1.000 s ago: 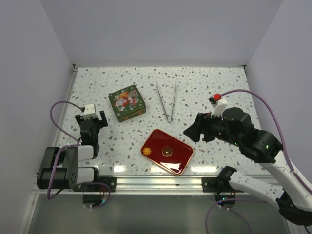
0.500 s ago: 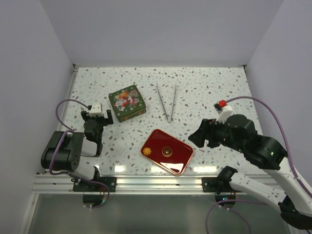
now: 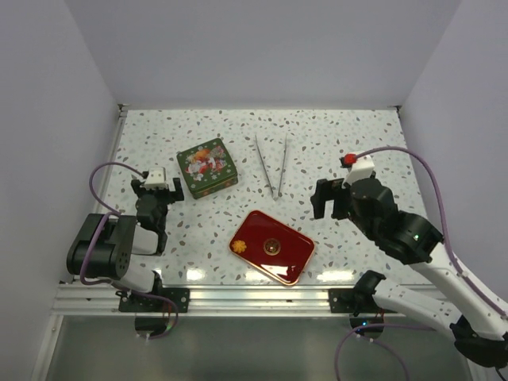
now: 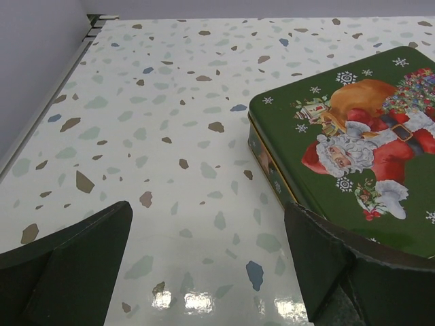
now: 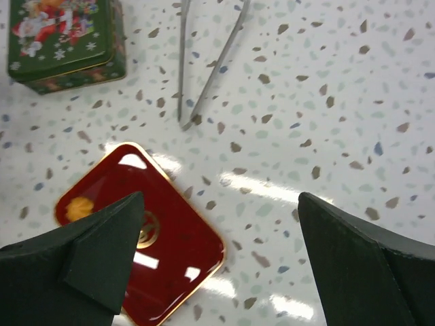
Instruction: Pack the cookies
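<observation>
One orange flower-shaped cookie (image 3: 239,248) lies at the left corner of a red lacquer tray (image 3: 286,255); it also shows in the right wrist view (image 5: 80,206) on the tray (image 5: 173,261). A closed green Christmas tin (image 3: 206,167) stands at the back left, and fills the right of the left wrist view (image 4: 353,136). My left gripper (image 3: 155,200) is open, low over the table just left of the tin. My right gripper (image 3: 329,202) is open and empty, raised right of the tray.
Metal tongs (image 3: 272,163) lie behind the tray, right of the tin, and show in the right wrist view (image 5: 204,61). The speckled white table (image 3: 341,143) is walled on three sides. A metal rail (image 3: 254,298) runs along the near edge.
My right arm swung back and turned, its gripper now further from the tray's right edge. My left arm shifted slightly toward the tin a second ago and has since held still.
</observation>
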`<state>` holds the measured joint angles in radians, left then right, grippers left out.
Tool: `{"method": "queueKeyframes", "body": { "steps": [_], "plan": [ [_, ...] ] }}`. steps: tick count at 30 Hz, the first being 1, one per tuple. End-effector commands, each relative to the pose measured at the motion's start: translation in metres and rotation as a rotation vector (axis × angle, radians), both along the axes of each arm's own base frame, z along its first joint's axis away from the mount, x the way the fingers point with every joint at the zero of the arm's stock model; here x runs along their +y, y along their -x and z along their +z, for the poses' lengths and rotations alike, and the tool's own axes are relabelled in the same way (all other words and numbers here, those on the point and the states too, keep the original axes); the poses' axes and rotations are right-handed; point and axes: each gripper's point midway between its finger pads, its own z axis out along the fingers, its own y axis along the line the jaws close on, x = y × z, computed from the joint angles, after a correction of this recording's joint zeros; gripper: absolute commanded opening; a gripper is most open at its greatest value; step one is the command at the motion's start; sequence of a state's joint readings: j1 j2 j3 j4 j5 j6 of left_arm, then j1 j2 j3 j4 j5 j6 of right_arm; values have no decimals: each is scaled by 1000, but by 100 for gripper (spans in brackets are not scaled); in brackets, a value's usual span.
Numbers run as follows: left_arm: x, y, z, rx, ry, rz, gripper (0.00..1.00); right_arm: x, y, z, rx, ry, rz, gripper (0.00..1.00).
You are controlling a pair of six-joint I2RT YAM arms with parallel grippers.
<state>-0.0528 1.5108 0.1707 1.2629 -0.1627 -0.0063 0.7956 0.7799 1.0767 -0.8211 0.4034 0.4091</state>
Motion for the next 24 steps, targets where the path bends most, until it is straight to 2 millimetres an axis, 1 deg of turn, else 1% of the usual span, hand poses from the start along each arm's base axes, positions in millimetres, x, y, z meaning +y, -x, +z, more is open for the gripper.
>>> {"method": "queueKeyframes", "body": {
  "steps": [1,2,3,4,5,6,7,8,9,10,12,13,14,15,17,18,19,20,21,22,23,24],
  "plan": [
    [1,-3,22,-89,-15,3,100,-16,-43,12,-247,219,-48,99],
    [1,-4,22,-90,-15,2,100,-6,-50,22,-323,186,-22,99],
    [1,-4,22,-90,-15,2,100,-5,-54,-1,-329,276,35,99],
    [1,-4,22,-89,-15,1,100,2,-60,4,-388,237,48,99],
    [1,-4,22,-90,-15,3,100,9,-60,-4,-401,221,94,99],
    [1,-4,22,-90,-15,2,100,2,-64,-7,-422,200,77,99],
    [1,-4,22,-90,-15,3,100,-2,-65,-34,-385,183,64,99],
    [1,-3,23,-92,-15,5,100,-1,-69,-36,-400,126,51,99],
    [1,-4,23,-90,-15,2,100,-14,-74,-45,-378,87,-6,99],
    [1,-3,22,-89,-15,1,100,-18,-75,-65,-360,91,-19,99],
    [1,-4,22,-90,-15,2,100,-26,-77,-83,-353,110,-40,99],
    [1,-3,22,-87,-15,3,100,-30,-77,-101,-344,121,-47,99],
    [1,-4,22,-90,-15,3,100,-34,-78,-107,-342,130,-54,99],
    [1,-4,22,-90,-15,2,100,-43,-78,-121,-320,145,-75,99],
    [1,-4,22,-89,-15,1,100,-52,-82,-129,-322,138,-108,99],
    [1,-4,22,-89,-15,1,100,-63,-85,-134,-319,142,-139,99],
    [1,-4,23,-92,-15,2,100,-65,-87,-137,-331,132,-141,99],
    [1,-4,23,-90,-15,3,100,-69,-89,-145,-317,137,-144,99],
    [0,-4,22,-90,-14,2,100,-78,-92,-149,-312,126,-181,99],
    [1,-4,22,-89,-17,1,100,-81,-96,-150,-334,106,-196,99],
    [1,-3,21,-87,-15,3,100,-88,-99,-162,-306,111,-219,99],
    [1,-3,22,-89,-15,2,100,-90,-101,-164,-313,118,-221,99]
  ]
}}
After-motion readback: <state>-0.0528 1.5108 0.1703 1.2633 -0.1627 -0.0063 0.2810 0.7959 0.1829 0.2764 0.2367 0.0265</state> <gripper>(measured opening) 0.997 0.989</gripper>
